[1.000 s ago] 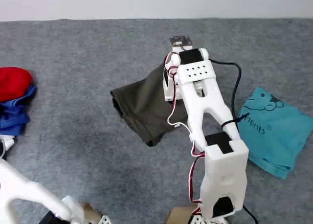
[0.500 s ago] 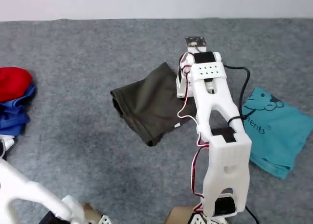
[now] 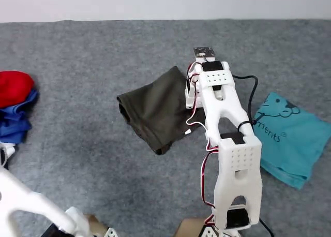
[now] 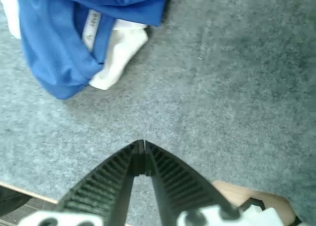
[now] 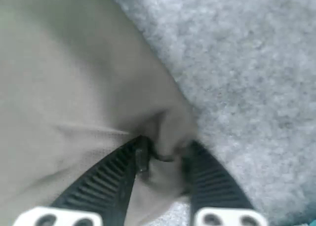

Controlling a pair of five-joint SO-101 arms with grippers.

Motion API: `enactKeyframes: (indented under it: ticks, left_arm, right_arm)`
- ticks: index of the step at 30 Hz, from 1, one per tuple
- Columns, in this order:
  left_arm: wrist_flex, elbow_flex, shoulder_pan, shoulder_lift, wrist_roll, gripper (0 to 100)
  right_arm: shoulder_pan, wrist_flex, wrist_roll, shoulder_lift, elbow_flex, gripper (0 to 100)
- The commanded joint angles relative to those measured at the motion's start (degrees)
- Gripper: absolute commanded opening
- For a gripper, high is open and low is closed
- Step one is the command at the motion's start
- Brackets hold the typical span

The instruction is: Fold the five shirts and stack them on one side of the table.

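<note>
- right wrist view: we are pinching an olive shirt (image 5: 74, 88) fold in our right pincer (image 5: 165, 154), mid-fold.
- next, we are likely carrying it over the cloth beside the pincer.

The middle shirt (image 3: 152, 110) lies between the shirt pile (image 3: 15, 100) at left and the right-hand shirt (image 3: 297, 141).

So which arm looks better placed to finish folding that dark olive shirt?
Right, probably: the right tool pinches the olive shirt by its edge, while the left tool sits shut over bare carpet beside the blue shirt, well away.
</note>
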Motion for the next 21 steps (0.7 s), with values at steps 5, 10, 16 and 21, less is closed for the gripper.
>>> enactKeyframes:
  ticks: [5,10,16,21]
  left_arm:
    - [0.44,1.36,5.27,-1.76,0.62,1]
    - [0.44,1.19,5.36,-1.76,0.62,1]
    - [0.44,1.19,5.27,-1.76,0.62,1]
    - [0.44,1.19,5.27,-1.76,0.62,1]
  right_arm:
    - [2.15,0.66,6.68,-0.22,-0.26,1.0]
    - [3.65,0.48,15.03,0.13,-7.03,1.0]
    - [2.42,-1.36,26.02,0.48,-17.05,1.0]
    - [1.63,-6.29,32.70,1.80,-17.23,1.0]
